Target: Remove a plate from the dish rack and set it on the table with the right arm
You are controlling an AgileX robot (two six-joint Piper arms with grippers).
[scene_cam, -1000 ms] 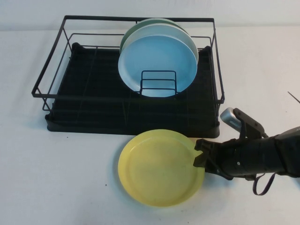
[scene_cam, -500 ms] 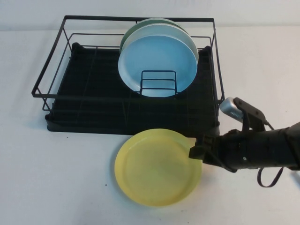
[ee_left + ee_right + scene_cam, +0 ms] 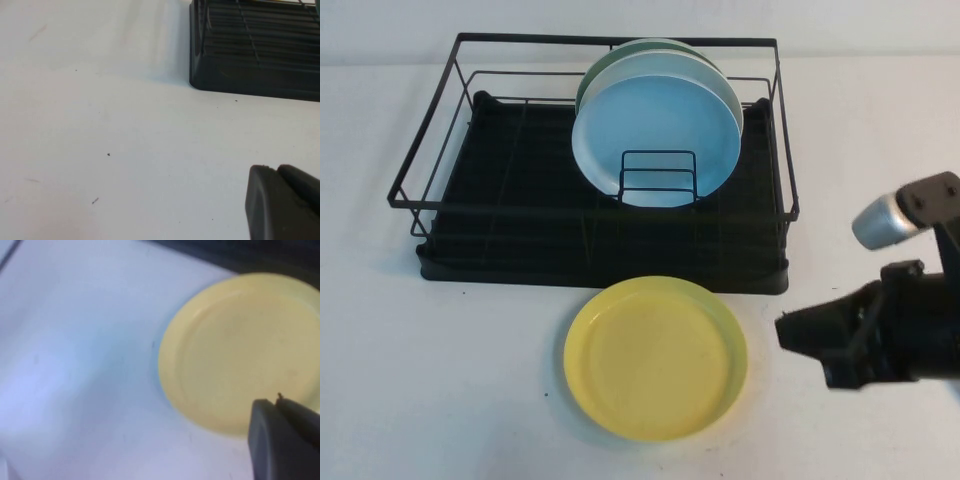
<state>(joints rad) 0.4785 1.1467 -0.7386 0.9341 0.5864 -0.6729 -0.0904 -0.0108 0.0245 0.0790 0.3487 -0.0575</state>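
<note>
The pale yellow plate lies flat on the white table, just in front of the black dish rack. My right gripper is to the right of the plate, a short gap from its rim, not touching it. Its fingers are together and hold nothing. In the right wrist view the plate lies beyond the shut right gripper. My left gripper shows only in the left wrist view, shut and empty over bare table, near a corner of the rack.
A light blue plate and a green plate behind it stand upright in the back right part of the rack. The rack's left half holds nothing. Open table lies left of and in front of the yellow plate.
My right gripper has let go of the yellow plate's rim and drawn back to the right, and its fingers have come together. The plate stays flat on the table.
</note>
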